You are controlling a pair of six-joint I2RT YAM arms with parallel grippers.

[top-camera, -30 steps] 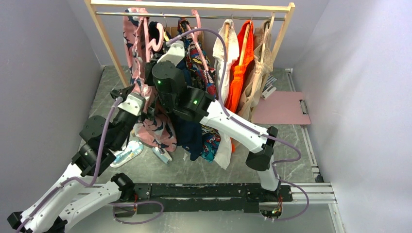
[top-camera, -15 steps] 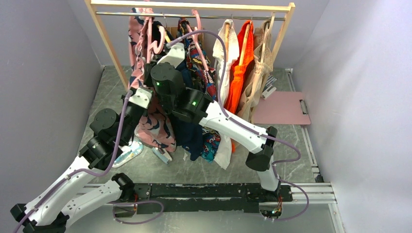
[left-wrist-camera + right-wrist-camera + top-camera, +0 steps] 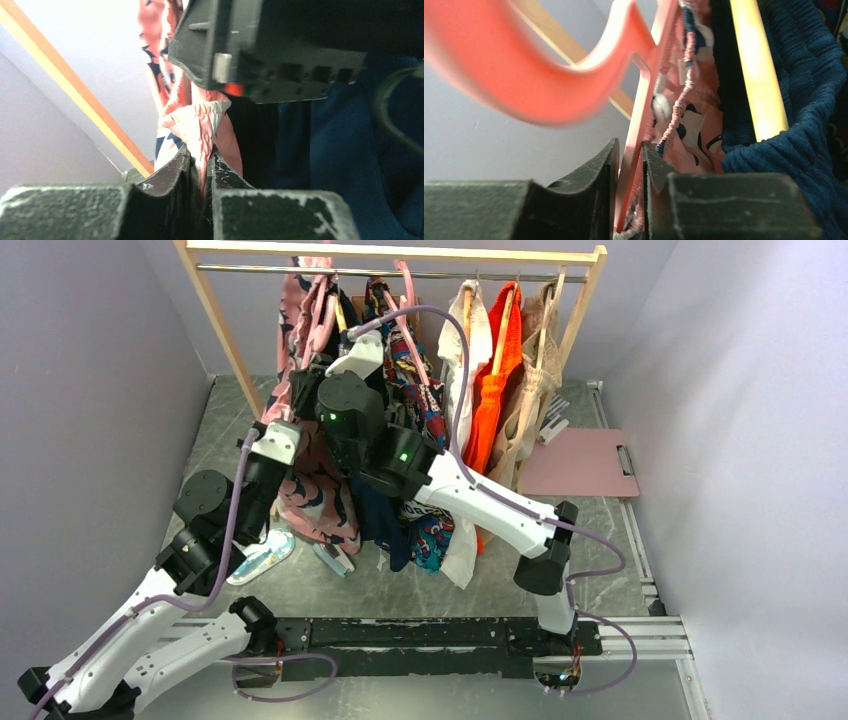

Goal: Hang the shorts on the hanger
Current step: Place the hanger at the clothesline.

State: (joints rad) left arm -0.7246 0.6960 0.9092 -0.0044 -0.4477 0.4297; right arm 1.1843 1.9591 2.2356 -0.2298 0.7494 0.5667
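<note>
- The left gripper point(image 3: 199, 155) is pinching a bunched fold of the shorts point(image 3: 196, 122), its fingers clamped tight on the cloth.
- The shorts point(image 3: 315, 495) are hanging at the left end of the wooden rack point(image 3: 400, 252). They're showing pink with a navy-and-white wave print, the gathered elastic edge ruffling.
- The right gripper point(image 3: 630, 152) is opening around the flat stem of the pale-pink hanger point(image 3: 636, 100), with shorts fabric lying right against it.
- The hanger's hook is blurring out. From above, the right arm point(image 3: 480, 495) is hiding where the fingers are meeting cloth and hanger.
</note>
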